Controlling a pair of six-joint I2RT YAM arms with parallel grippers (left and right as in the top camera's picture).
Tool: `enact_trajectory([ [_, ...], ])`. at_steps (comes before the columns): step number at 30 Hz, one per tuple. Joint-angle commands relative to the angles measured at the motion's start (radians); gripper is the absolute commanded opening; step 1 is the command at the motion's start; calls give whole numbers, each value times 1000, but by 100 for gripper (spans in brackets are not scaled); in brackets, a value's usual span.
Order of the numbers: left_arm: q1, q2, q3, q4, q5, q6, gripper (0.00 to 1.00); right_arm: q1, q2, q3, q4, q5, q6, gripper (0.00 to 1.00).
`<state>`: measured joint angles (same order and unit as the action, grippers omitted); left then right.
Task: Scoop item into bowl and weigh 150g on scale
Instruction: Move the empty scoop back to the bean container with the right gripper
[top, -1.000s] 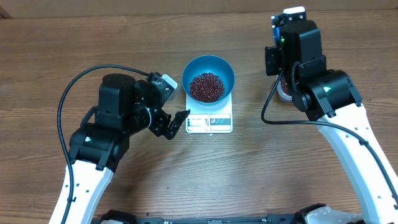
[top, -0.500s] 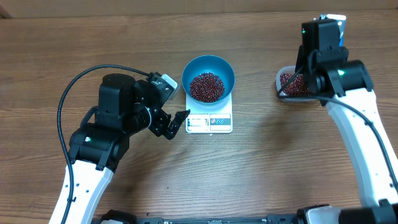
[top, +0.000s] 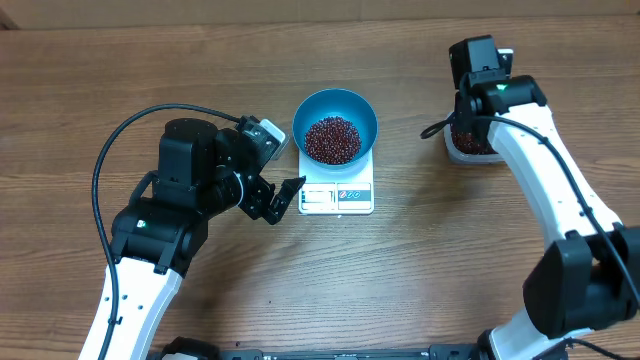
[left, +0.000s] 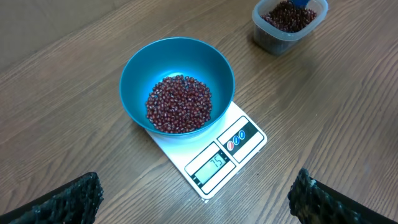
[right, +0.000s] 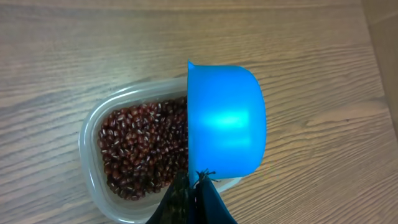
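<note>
Left gripper (top: 283, 200) jaws wide apart, right gripper (right: 193, 198) jaws closed.

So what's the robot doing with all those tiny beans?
It is weighing out beans. The right gripper is shut on a blue scoop, which is tipped on its side over the clear tub where more of them wait. The blue bowl sits on the white scale with a heap inside. The left gripper hangs open beside the scale, holding nothing.

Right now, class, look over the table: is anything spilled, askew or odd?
Nothing stands out. Beans sit only in the bowl on the scale and in the clear tub; none spilled.
</note>
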<state>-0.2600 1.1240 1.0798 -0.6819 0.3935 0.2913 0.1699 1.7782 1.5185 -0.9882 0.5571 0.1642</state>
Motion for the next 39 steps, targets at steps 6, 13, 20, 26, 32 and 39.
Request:
enact_trajectory([
  [6,4,2,24,1,22,-7,100,-3,23,-6,-5,-43,15,4],
  [13,4,2,24,2,22,-7,100,-3,23,-66,9,-42,15,4],
  [20,4,2,24,1,22,-7,99,-3,23,-99,23,-77,14,4],
  [26,4,2,24,1,22,-7,100,-3,23,-99,32,-208,12,4],
  [32,4,2,24,2,22,-7,100,-5,23,-99,41,-277,12,4],
  [39,4,2,24,1,22,-7,100,-93,23,-99,63,-514,-43,4],
])
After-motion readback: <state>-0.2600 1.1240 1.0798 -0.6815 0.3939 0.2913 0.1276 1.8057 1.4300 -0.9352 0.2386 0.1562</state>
